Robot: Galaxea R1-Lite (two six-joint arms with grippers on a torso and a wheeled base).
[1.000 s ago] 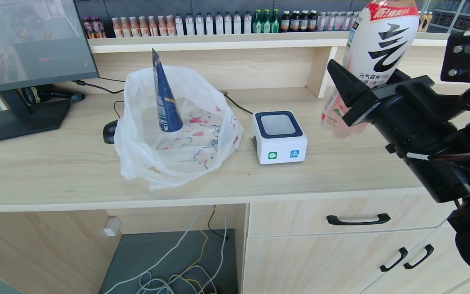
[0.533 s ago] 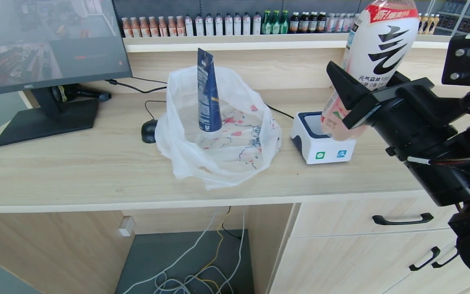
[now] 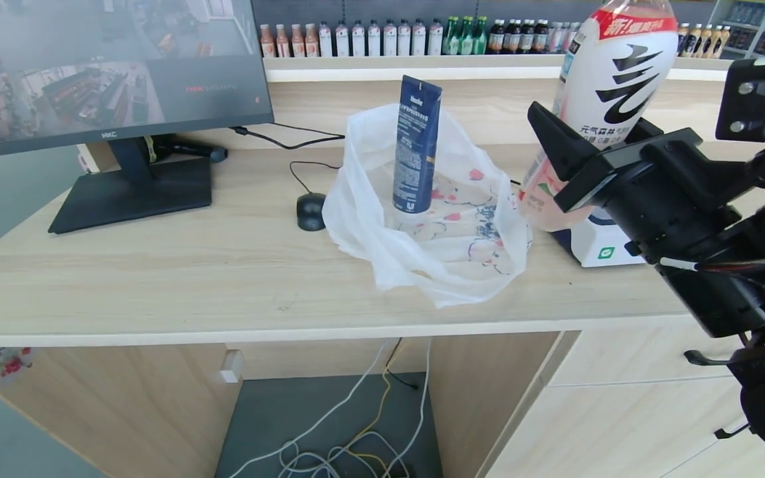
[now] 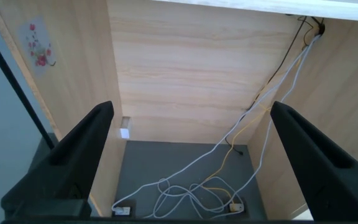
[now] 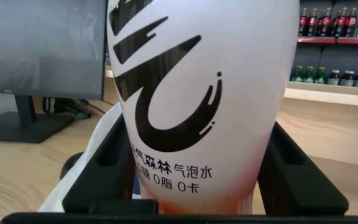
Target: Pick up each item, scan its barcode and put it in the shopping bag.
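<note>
Checkout counter (image 3: 190,265): drink bottle (image 3: 611,79) held roughly upright near the scanner (image 3: 605,245), just right of the shopping bag (image 3: 422,265).
Right gripper (image 5: 191,168) clamps the bottle's lower body; the bag lies to its left, open-mouthed, a blue tube (image 3: 416,153) standing inside. Left gripper (image 4: 191,115), low before the counter, is spread wide and empty.

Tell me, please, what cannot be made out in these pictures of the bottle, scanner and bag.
- Scanner: head view, mostly hidden behind the bottle and right claw.
- Cap of the bottle: head view, cut off by the top edge.
- Labels of the shelf bottles: head view, too small.
- Base of the tube: head view, veiled by the shopping bag.
</note>
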